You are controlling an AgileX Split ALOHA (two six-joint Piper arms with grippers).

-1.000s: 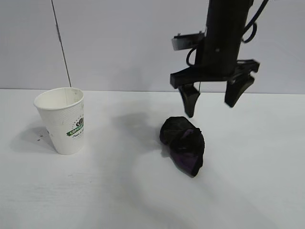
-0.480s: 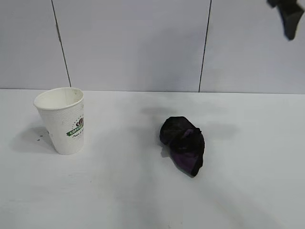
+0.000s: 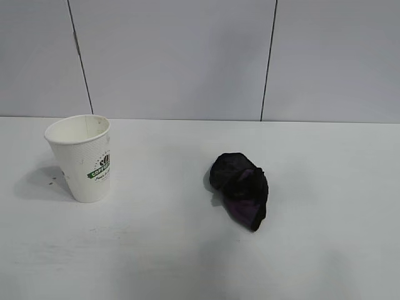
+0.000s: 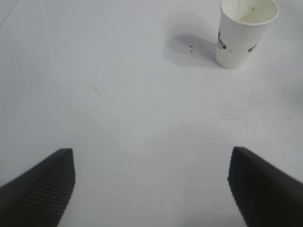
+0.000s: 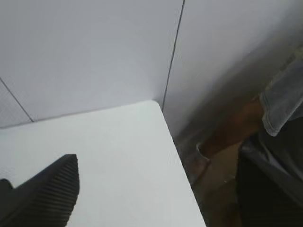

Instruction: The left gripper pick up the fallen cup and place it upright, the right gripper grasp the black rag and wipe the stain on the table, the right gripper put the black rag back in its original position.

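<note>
The white paper cup [image 3: 80,157] stands upright at the left of the table [image 3: 162,250]; the left wrist view also holds the cup [image 4: 246,30], far ahead of the jaws. The black rag [image 3: 240,187] lies bunched near the middle, with nothing touching it. My left gripper [image 4: 151,163] hangs open over bare table, well short of the cup. My right gripper [image 5: 154,165] is open and empty, with one ribbed finger [image 5: 47,194] over a table corner. Neither gripper shows in the exterior view. I see no stain; only tiny dark specks [image 3: 53,181] beside the cup.
In the right wrist view the table edge [image 5: 177,156] ends at a corner against the grey panelled wall [image 5: 94,52]. Beyond that edge is a person's arm in a grey sleeve [image 5: 284,101]. A panelled wall [image 3: 187,56] backs the table.
My right gripper, a second ago open just above the rag, rose up and to the right and left the exterior view. Cup and rag have not moved.
</note>
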